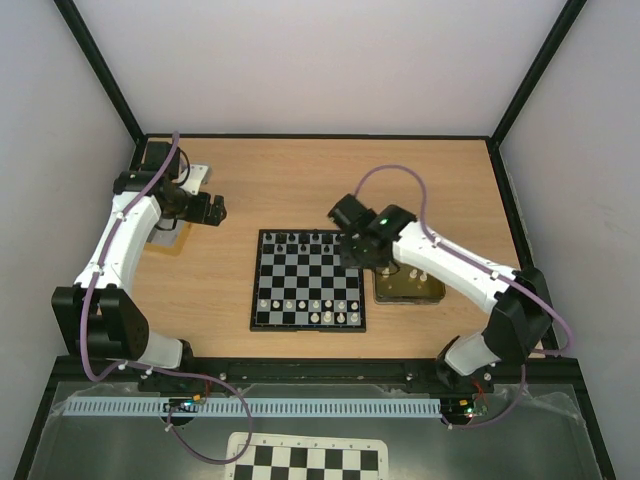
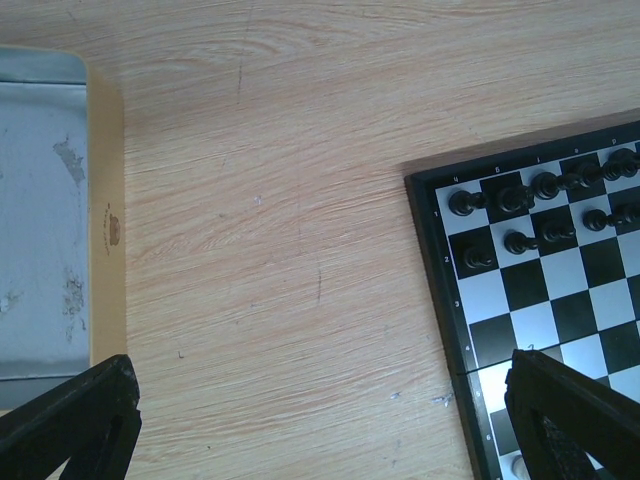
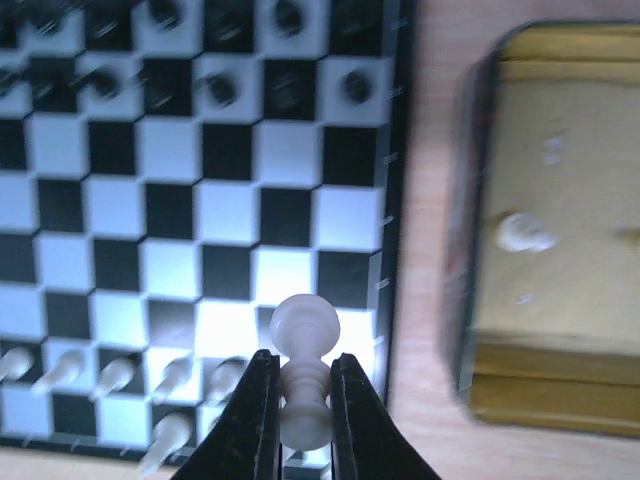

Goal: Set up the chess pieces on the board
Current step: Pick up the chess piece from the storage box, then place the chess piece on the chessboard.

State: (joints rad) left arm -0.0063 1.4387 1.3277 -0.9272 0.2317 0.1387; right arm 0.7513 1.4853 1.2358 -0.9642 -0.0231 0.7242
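The board (image 1: 310, 275) lies mid-table, with black chessmen (image 1: 300, 240) on its far rows and white chess pieces (image 1: 305, 305) on its near rows. My right gripper (image 3: 302, 360) is shut on a white chess piece (image 3: 304, 325), held upright above the board's (image 3: 230, 210) far right part. From above, this gripper (image 1: 352, 250) hangs over the board's right side. Several white pieces (image 3: 115, 375) stand in the near rows. My left gripper (image 2: 320, 440) is open over bare table left of the board (image 2: 530, 300), holding nothing. From above it (image 1: 215, 210) sits at the far left.
A gold tin tray (image 1: 410, 290) right of the board holds white pieces, one lying flat (image 3: 525, 232). A grey tin (image 2: 40, 220) lies at the far left. A loose checker sheet (image 1: 310, 462) lies below the arm bases. Black frame posts border the table.
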